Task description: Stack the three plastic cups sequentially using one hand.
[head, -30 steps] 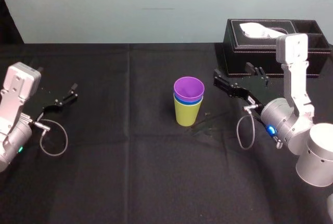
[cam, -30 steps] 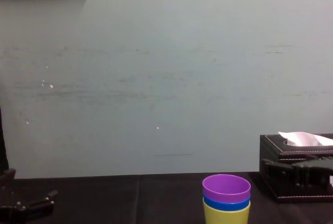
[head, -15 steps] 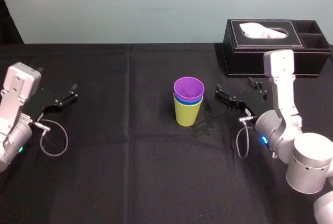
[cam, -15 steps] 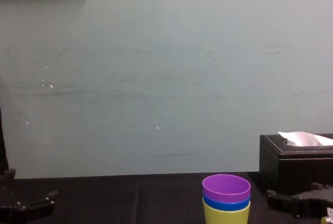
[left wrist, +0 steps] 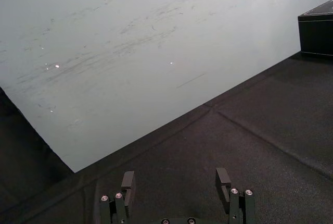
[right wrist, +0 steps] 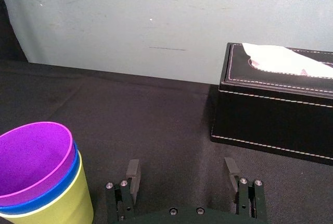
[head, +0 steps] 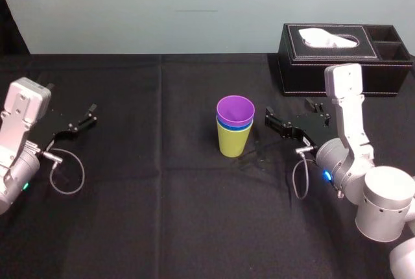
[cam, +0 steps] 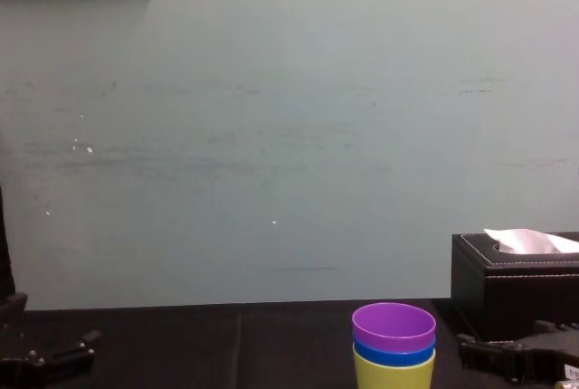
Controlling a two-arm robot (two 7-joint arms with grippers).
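A: Whereabouts of the cups?
B: Nested upright in one stack near the middle of the black cloth point(head: 162, 194): yellow-green cup point(head: 233, 143) at the bottom, blue cup point(cam: 393, 354) inside it with just a rim showing, purple cup point(head: 235, 109) innermost and highest.
A: And the right gripper point(right wrist: 181, 173)?
B: Low over the cloth just beside the stack, on its right, pointing past it. Fingers spread wide, pinching nothing. Apart from the cups by the look of the head view, though hard to judge from that angle exactly how close.
A: Anything behind it?
B: A black tissue box point(head: 337, 65) at the far right edge of the cloth, white tissue poking out of the top, well clear of the stack.
A: Left gripper point(left wrist: 175, 179)?
B: Idle far out on the left side, just above the cloth, well apart from the cups and the box. Fingers likewise spread and empty.
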